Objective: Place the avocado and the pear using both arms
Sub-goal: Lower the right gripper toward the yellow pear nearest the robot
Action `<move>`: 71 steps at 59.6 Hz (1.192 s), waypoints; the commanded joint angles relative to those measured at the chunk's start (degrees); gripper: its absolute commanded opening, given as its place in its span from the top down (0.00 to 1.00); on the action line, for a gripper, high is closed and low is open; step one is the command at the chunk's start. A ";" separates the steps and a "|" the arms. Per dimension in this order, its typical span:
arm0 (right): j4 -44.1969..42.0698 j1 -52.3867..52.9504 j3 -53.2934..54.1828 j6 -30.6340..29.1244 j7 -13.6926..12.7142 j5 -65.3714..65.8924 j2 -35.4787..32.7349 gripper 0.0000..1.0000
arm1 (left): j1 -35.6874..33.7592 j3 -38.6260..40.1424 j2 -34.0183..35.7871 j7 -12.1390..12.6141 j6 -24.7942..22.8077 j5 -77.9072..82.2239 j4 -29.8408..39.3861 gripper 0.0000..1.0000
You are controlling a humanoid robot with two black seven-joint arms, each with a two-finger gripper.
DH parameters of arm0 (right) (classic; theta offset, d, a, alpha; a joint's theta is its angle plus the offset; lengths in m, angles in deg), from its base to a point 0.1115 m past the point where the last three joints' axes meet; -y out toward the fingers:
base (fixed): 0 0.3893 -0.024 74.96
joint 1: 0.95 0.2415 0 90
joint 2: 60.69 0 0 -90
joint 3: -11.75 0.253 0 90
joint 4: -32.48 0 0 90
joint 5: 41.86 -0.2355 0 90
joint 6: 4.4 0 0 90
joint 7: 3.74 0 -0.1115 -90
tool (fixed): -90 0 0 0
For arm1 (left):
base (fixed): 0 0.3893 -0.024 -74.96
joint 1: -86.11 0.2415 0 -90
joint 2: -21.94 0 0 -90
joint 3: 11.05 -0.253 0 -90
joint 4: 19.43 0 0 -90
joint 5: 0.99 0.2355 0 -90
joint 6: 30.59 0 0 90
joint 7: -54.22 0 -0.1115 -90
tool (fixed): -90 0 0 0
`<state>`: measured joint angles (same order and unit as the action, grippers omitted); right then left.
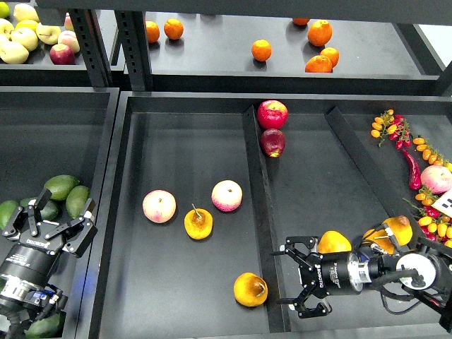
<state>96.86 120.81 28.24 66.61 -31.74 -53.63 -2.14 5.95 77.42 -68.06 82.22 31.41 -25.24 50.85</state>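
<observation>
Down at the right, the right tool hangs spread and empty just beside the pear, which lies in the middle tray. Opposite, the left tool is splayed wide over the avocado among paler avocados.
</observation>
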 commanded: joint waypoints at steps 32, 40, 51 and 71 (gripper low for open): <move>-8.48 0.76 -1.72 0.00 0.00 0.44 7.81 0.00 | 0.00 -0.58 0.00 0.00 -0.01 0.00 -0.23 0.01; -9.62 0.75 -1.81 0.09 0.00 0.53 8.34 0.02 | 0.00 -0.49 0.00 0.00 -0.01 0.00 -0.23 0.01; -10.24 0.67 -1.72 0.09 0.00 1.41 9.22 0.03 | 0.00 -0.58 0.00 0.00 -0.01 0.00 -0.23 0.01; -11.38 0.31 -1.81 0.44 0.00 1.93 9.83 0.06 | 0.00 -0.58 0.00 0.00 -0.01 0.00 -0.32 0.01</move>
<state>85.94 121.13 26.47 66.90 -31.74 -52.03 7.21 5.95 76.85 -68.06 82.22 31.41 -25.24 50.55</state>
